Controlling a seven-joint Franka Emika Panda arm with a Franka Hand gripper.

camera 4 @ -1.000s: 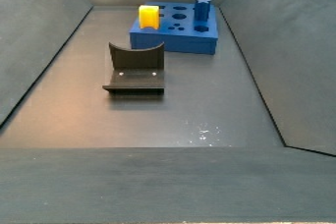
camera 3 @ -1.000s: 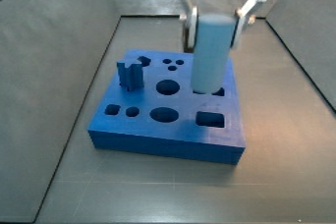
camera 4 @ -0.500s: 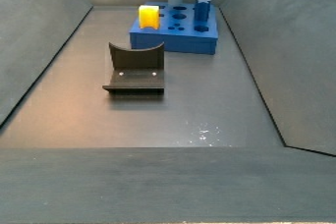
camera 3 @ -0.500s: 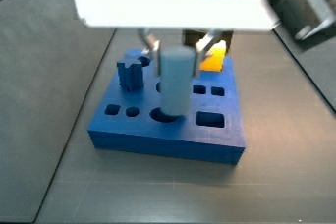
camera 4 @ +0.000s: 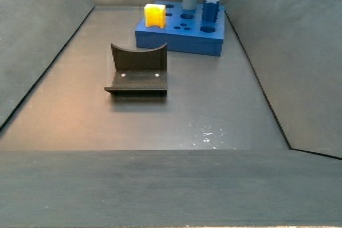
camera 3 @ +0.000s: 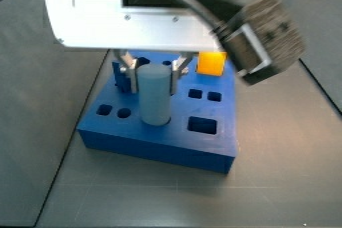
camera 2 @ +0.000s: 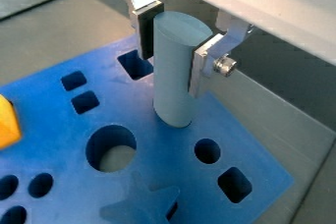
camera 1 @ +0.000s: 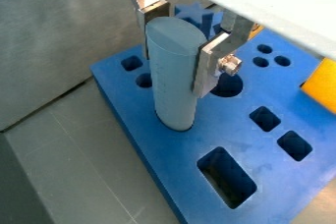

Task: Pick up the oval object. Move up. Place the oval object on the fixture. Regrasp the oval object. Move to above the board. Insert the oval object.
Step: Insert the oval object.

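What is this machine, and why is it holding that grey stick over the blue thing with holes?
It is a robot arm. At its end is a gripper, a metal hand with two flat silver fingers. They pinch the oval object, a pale grey peg, standing upright. Two pictures come from cameras on the wrist, so both wrist views look down past the fingers. Two come from cameras beside the table. Under the peg lies the board, a thick blue slab with holes of many shapes; the peg's lower end is at its top. A yellow block sits at the board. The dark fixture stands alone on the grey floor.
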